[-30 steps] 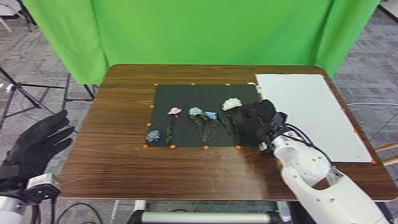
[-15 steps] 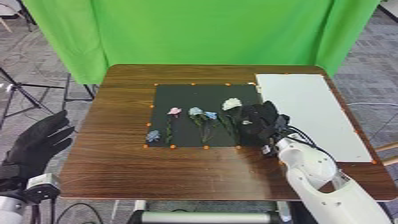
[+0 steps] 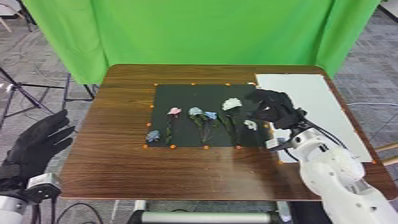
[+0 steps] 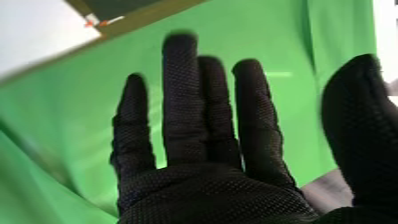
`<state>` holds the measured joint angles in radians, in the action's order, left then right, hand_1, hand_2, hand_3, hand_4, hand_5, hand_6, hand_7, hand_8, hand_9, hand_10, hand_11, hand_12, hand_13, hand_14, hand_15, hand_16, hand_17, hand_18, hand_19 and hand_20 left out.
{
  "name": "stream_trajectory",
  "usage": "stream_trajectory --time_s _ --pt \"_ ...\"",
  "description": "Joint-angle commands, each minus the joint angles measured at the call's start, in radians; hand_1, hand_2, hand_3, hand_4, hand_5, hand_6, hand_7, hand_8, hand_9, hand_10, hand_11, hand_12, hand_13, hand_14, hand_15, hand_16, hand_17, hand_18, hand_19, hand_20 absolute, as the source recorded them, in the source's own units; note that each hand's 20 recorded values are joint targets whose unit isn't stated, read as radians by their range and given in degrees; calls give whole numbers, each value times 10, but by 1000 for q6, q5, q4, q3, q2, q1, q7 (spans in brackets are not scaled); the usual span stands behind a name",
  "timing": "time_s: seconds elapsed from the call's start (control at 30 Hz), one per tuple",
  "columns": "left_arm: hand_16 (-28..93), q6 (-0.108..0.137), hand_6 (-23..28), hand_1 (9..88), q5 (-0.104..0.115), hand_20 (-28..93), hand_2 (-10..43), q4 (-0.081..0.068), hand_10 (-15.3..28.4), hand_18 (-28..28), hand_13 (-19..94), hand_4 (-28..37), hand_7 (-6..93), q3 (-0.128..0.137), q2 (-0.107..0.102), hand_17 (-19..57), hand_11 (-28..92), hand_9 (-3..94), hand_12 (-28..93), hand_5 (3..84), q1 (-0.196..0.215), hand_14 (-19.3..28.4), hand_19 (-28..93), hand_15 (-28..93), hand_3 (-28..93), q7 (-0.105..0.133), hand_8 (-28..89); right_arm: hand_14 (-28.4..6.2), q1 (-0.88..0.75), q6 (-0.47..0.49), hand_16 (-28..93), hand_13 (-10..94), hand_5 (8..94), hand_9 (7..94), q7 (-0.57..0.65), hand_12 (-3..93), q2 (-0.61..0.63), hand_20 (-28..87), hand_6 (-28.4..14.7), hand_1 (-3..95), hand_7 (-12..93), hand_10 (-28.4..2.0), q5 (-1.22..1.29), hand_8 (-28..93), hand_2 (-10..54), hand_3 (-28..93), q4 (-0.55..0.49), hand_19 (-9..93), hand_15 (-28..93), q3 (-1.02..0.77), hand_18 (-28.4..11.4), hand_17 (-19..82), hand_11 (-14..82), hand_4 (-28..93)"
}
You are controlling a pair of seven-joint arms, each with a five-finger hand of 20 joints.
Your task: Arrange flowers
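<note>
My right hand (image 3: 277,107) is over the border between the black mat's right edge and the white sheet, holding nothing. Its fingers are straight and spread in the right wrist view, where the palm (image 4: 209,192) faces the camera. On the mat lie a pink flower (image 3: 174,111), pale blue flowers (image 3: 196,112) with green stems, a large white flower (image 3: 232,104), a small blue-grey flower (image 3: 153,135) at the lower left corner and a small white flower (image 3: 250,124) close to my right hand. My left hand (image 3: 35,145) stays open beyond the table's left edge.
The black mat (image 3: 191,95) lies mid-table on the brown wooden table (image 3: 169,172). To its right is a white sheet (image 3: 302,90). Small orange dots mark the edges of both. A green curtain (image 3: 204,32) hangs behind the table.
My right hand has moved off the mat's right part, up and to the right. The small white flower, earlier covered by the hand, is now uncovered. The left hand has kept still.
</note>
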<state>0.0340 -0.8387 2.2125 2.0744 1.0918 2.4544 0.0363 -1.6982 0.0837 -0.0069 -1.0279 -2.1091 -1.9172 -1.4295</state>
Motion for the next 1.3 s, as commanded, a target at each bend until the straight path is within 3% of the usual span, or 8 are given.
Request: stream_trajectory --time_s 0.03,0.27,0.4,0.53,0.77,0.97,1.1,1.3 --pt "47 -24 18 241 -73 90 -9 13 96 196 152 -282 232 -22 22 -105 176 195 172 246 -37 116 386 223 716 -16 -114 -99 -71 286 306 315 331 358 33 256 -143 252 -12 182 279 -124 776 -148 6 891 -26 403 143 -267 -196 31 130 -233" --pt "80 -13 5 225 -69 61 -19 15 83 227 115 -283 208 -80 33 -121 124 148 197 194 -97 104 378 134 688 7 -106 -111 -144 274 340 212 301 305 55 243 -277 202 -15 124 131 -108 1130 -99 -7 817 -31 271 2 -323 -186 12 17 -244" --pt "93 6 1 219 -26 53 -27 2 77 231 105 -283 192 -130 53 -128 99 137 212 180 -128 104 369 100 683 41 -98 -133 -159 357 319 160 263 247 110 224 -335 170 -18 96 84 -110 1107 -79 -15 788 -31 228 -59 -350 -194 -25 -12 -249" --pt "103 12 -3 218 -38 46 -30 -10 70 233 87 -283 180 -162 47 -146 60 123 230 166 -165 103 354 49 669 39 -93 -127 -192 380 306 115 206 190 123 212 -390 140 -30 78 52 -110 1090 -62 -4 767 -48 219 -106 -371 -190 -65 -40 -253" --pt "120 9 0 213 -42 46 -35 -2 69 230 80 -283 181 -145 42 -155 33 118 250 160 -155 101 352 24 666 22 -88 -111 -228 393 346 122 209 200 132 222 -439 138 -32 84 54 -100 1033 -53 1 767 -77 229 -118 -414 -183 -73 -37 -246" --pt "132 -20 4 214 -30 43 -46 1 66 236 75 -283 175 -135 54 -161 11 109 271 149 -155 101 352 9 641 1 -84 -109 -266 361 366 131 231 222 93 226 -458 142 -25 89 67 -98 989 -61 -1 770 -97 235 -115 -436 -183 -70 -25 -242" --pt "137 -34 5 211 -4 43 -49 4 67 237 75 -283 172 -125 63 -165 0 110 280 149 -146 102 352 6 640 9 -81 -106 -267 351 372 135 234 224 87 226 -463 144 -16 91 70 -95 971 -66 -6 775 -94 238 -115 -428 -182 -69 -24 -241" --pt "142 -69 6 200 -12 45 -50 9 70 239 78 -283 175 -119 76 -165 4 117 291 153 -154 104 356 14 666 -11 -79 -105 -268 308 381 139 223 220 71 227 -469 147 -16 93 68 -94 977 -66 -9 779 -96 237 -115 -410 -181 -66 -24 -243"
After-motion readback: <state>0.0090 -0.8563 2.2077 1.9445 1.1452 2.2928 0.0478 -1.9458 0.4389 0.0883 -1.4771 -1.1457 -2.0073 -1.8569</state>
